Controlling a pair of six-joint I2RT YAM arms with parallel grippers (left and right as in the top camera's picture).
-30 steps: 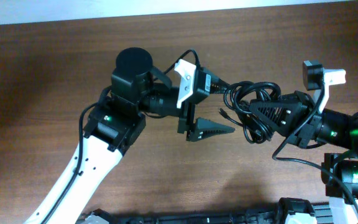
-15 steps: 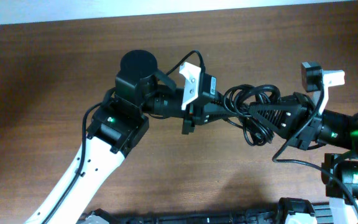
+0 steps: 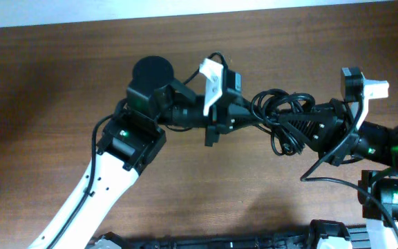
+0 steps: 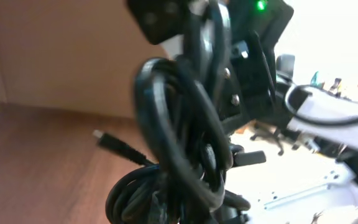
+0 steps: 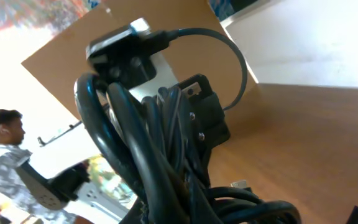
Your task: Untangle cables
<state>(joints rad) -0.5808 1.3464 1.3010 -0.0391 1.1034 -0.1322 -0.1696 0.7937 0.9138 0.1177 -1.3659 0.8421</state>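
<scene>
The cables are held as one knotted bundle over the table, between the two arms and right of centre. The left gripper is clamped shut on the bundle's left edge, and the right gripper is clamped shut on its right side. A loose loop is seen extending from the knot toward the near table edge (contact with the wood cannot be determined). In the left wrist view, a plug end is seen projecting from the bundle.
</scene>
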